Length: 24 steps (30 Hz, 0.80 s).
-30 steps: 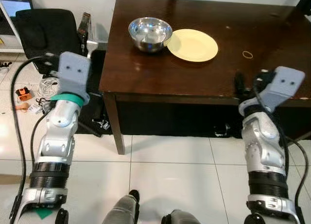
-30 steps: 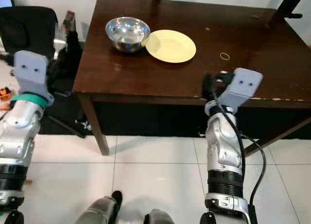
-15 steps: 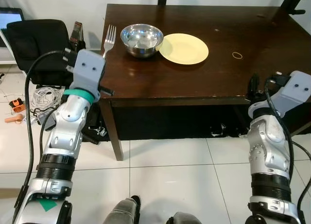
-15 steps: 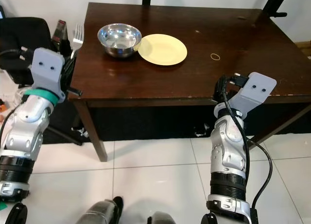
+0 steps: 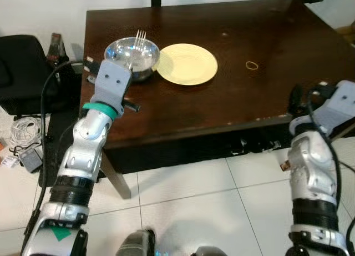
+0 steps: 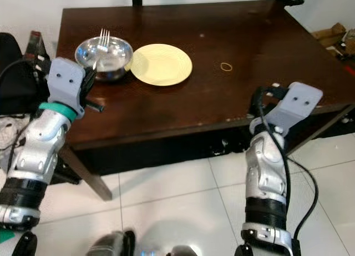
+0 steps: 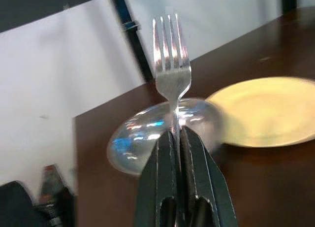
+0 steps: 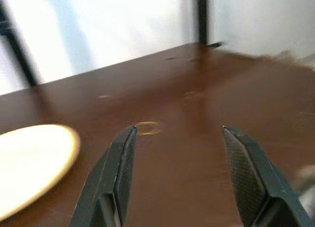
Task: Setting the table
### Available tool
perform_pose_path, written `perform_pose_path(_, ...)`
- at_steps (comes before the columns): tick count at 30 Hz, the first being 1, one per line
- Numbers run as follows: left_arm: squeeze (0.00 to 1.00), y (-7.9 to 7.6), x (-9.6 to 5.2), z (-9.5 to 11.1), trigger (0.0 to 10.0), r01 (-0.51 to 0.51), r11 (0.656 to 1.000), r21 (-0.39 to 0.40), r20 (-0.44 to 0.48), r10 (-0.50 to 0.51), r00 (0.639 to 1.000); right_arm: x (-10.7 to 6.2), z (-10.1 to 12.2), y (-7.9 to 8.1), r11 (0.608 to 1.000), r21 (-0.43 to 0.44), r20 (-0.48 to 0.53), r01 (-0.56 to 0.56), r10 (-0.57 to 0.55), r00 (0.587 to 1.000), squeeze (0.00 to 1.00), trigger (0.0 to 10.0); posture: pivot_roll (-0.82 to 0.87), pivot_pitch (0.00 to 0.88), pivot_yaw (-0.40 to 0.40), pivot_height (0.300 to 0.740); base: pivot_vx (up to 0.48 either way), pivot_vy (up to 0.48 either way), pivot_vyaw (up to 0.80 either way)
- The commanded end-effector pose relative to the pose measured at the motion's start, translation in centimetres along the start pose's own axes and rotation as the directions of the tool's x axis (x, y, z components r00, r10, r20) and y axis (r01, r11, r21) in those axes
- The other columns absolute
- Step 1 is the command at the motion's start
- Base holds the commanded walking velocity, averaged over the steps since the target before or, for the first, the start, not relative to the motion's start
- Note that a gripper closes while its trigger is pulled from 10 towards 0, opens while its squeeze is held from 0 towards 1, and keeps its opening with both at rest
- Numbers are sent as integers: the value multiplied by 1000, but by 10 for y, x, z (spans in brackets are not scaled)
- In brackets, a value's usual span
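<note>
Left gripper (image 7: 176, 138): fingers pinching the handle of a silver four-tined fork (image 7: 171, 64), upright, tines up, above the table's (image 5: 183, 109) left edge before the steel bowl (image 5: 133, 56). Yellow plate (image 5: 187, 63) touching the bowl. Right gripper (image 8: 179, 153): spread, empty, at the table's near edge.

You see a dark brown wooden table (image 5: 266, 61) on a floor (image 5: 183, 206) of glossy white tiles with grey grout. White wall (image 5: 44, 6) behind it. Black office chair (image 5: 22, 73) left of the table; tangled cables (image 5: 25, 136) under the chair.
</note>
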<state>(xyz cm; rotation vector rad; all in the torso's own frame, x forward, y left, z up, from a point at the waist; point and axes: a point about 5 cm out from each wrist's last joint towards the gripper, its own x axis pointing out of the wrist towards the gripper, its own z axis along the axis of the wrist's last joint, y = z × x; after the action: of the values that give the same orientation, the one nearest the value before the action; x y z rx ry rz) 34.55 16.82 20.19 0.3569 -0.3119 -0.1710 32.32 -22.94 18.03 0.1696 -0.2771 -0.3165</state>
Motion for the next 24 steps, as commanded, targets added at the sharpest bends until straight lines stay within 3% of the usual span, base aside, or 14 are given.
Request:
perform_pose_path(1, 0, -8, 1, 2, 10000, 24, 1000, -2, 12, -24, 1000, -4, -4, -12, 999, -28, -15, 35, -35, 999, 0, 10000, 26, 0, 39, 740, 480, 0, 0)
perform_pose_path(7, 0, -11, 1, 4, 10000, 34, 999, 2, 27, -34, 999, -5, -5, -13, 999, -30, -17, 37, -37, 999, 0, 10000, 23, 0, 41, 740, 395, 0, 0)
perform_pose_path(15, 0, -19, -9, 18, 10000, 38, 999, -35, 88, -35, 996, -6, -4, -15, 999, -36, -14, 39, -40, 999, 0, 10000, 22, 0, 42, 740, 0, 0, 0)
perform_pose_path(17, 0, -21, -13, 18, 10000, 24, 996, -83, 66, -18, 998, -7, -5, -12, 999, -38, -13, 19, -20, 1000, 0, 10000, 32, 0, 45, 740, 0, 0, 0)
perform_pose_path(19, 0, -21, -13, 18, 10000, 24, 996, -83, 66, -18, 998, -7, -5, -12, 999, -38, -13, 19, -20, 1000, 0, 10000, 32, 0, 45, 740, 0, 0, 0)
perform_pose_path(20, 0, -24, -17, 16, 10000, 10, 990, -141, 7, -9, 1000, -8, -4, -6, 998, -48, -8, -27, 27, 1000, 0, 10000, 37, 0, 42, 740, 0, 0, 0)
perform_pose_path(24, 0, -24, -18, 15, 10000, 7, 988, -154, -37, -13, 999, -8, -3, -1, 997, -56, -5, -61, 61, 998, 0, 10000, 37, 0, 42, 740, 0, 0, 0)
